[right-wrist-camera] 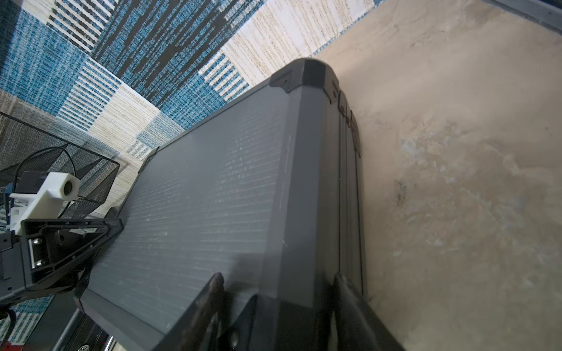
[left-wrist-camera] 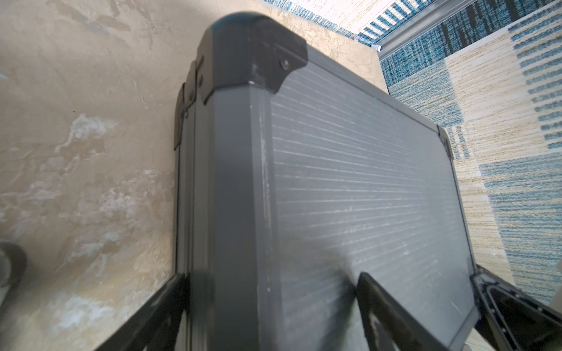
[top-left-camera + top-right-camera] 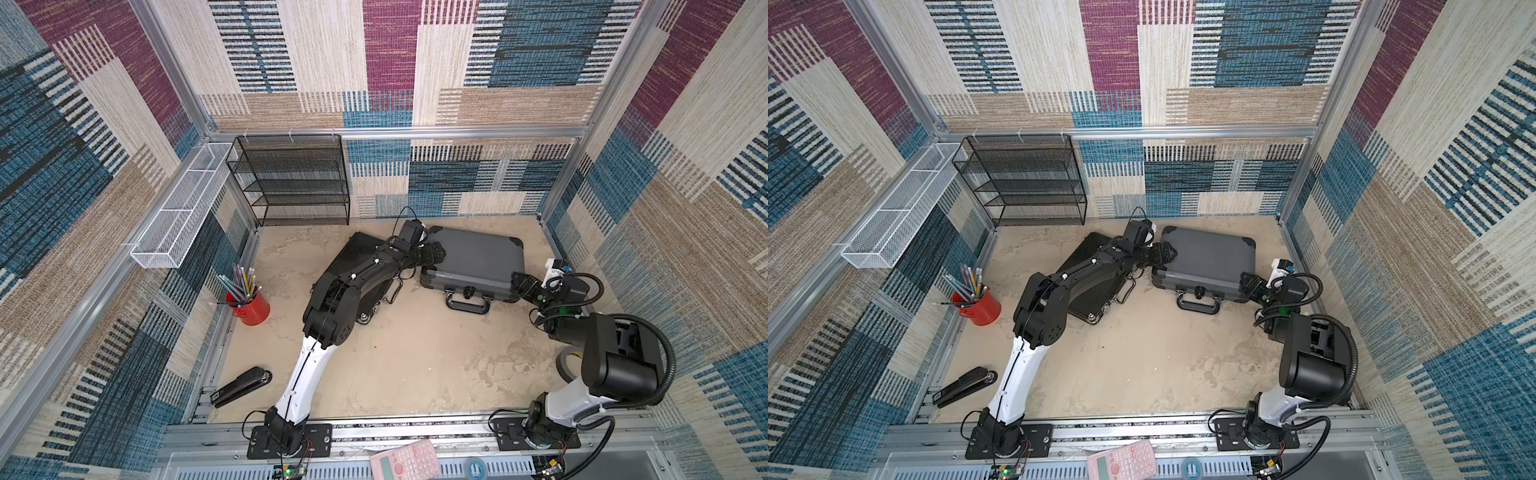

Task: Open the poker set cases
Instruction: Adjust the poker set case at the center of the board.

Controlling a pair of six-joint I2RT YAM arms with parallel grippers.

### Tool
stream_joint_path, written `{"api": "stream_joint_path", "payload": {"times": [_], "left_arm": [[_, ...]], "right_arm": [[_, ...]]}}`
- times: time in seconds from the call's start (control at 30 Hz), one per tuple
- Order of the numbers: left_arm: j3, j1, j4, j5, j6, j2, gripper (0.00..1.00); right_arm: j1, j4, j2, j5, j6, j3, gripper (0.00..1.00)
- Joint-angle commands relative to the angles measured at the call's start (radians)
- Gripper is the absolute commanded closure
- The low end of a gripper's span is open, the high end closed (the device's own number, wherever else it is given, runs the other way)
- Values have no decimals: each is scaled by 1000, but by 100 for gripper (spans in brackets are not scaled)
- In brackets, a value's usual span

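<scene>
Your left end effector (image 3: 432, 254) sits at the left end of the grey case (image 3: 473, 257), jaws apart across its edge. Your right end effector (image 3: 519, 285) brackets the front right corner, jaws closer together, but you cannot tell whether they pinch. There are two cases, both shut and flat on the surface (image 3: 415, 361). The grey one lies crosswise, handle toward the arm bases. The black case (image 3: 352, 251) beside it runs diagonally, handle toward the grey one.
</scene>
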Motion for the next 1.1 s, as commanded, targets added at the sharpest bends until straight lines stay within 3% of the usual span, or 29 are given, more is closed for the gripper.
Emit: {"api": "stream_joint_path", "payload": {"times": [0.0, 0.4, 0.7, 0.83, 1.07], "left_arm": [[-4, -63, 3, 257, 25, 15, 14], [-110, -81, 14, 150, 66, -66, 10], [-142, -66, -22, -1, 125, -141, 0], [-205, -54, 9, -84, 141, -214, 1], [-385, -54, 144, -167, 115, -350, 1]], "right_arm": [[31, -93, -15, -284, 35, -13, 43], [30, -149, -123, -183, 49, -106, 41], [17, -282, -188, -46, -5, -44, 25], [14, -317, -256, 22, -26, -52, 17], [14, -309, -319, 13, -27, -95, 10]]}}
